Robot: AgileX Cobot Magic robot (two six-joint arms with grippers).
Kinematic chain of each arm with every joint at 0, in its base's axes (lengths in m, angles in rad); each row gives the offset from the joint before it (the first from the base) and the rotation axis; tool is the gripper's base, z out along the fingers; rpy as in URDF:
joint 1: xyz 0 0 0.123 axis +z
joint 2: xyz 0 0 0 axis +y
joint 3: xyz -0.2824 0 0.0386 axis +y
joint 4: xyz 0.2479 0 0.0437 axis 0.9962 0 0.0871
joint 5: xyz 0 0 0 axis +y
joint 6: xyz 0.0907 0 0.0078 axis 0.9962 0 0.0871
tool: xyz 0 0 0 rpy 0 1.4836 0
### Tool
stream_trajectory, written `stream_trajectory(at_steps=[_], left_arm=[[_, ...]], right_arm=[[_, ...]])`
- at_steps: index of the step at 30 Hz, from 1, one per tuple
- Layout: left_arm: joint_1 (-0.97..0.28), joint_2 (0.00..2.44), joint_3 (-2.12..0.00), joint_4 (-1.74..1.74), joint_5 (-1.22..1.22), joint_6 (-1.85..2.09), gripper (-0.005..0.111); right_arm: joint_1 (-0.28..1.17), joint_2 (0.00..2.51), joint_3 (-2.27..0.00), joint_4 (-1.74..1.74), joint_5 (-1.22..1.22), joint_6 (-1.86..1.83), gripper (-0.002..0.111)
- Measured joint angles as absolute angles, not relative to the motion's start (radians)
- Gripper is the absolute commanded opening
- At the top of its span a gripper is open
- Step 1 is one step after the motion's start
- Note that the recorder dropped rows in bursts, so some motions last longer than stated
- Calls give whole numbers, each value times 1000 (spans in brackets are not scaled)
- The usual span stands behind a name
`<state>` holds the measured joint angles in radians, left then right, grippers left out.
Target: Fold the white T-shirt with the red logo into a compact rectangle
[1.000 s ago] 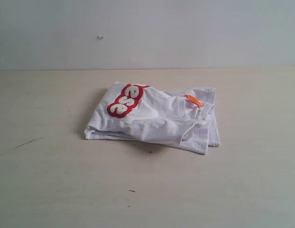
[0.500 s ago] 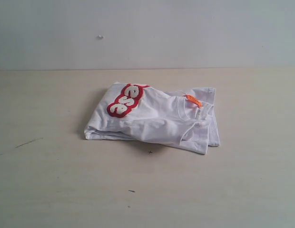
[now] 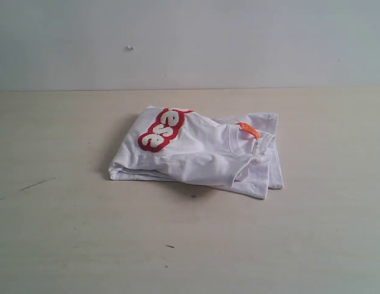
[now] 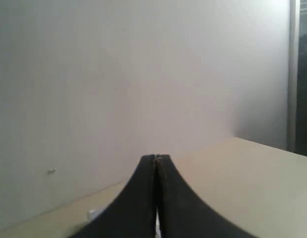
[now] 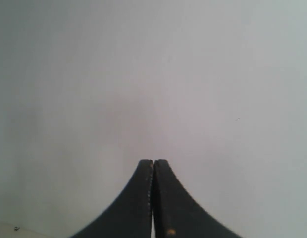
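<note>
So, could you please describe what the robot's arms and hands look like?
Only the hands show, one per wrist view. The left hand has two black fingers, narrow at the tips and flaring in smooth curves toward the base. The right hand matches, with a small orange speck on one finger. No arm or cable is visible.

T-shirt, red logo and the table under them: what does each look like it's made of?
T-shirt: soft matte white fabric, probably a cotton knit; it slumps in rounded folds and wrinkles.
Red logo: seems a raised, fuzzy patch with puffy white letters, perhaps chenille; too small to be sure.
Table: smooth pale beige top with faint streaks, possibly wood-look laminate; mostly matte.
</note>
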<state>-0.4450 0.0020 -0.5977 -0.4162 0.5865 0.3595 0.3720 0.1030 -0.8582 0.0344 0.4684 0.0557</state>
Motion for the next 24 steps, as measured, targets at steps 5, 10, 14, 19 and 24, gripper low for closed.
stream_trajectory(at_steps=[5,10,14,19,24], left_arm=[[-274,2,-492,-211,329,89,0],[-120,4,-327,46,73,-261,0],[-26,4,-245,71,-8,-291,0],[37,4,-134,67,-69,-251,0],[42,4,-16,67,-128,-182,0]], right_arm=[[372,103,-858,38,468,56,0],[372,103,-858,42,469,56,0],[372,103,-858,42,469,56,0],[372,103,-858,42,471,56,0],[372,103,-858,46,471,56,0]])
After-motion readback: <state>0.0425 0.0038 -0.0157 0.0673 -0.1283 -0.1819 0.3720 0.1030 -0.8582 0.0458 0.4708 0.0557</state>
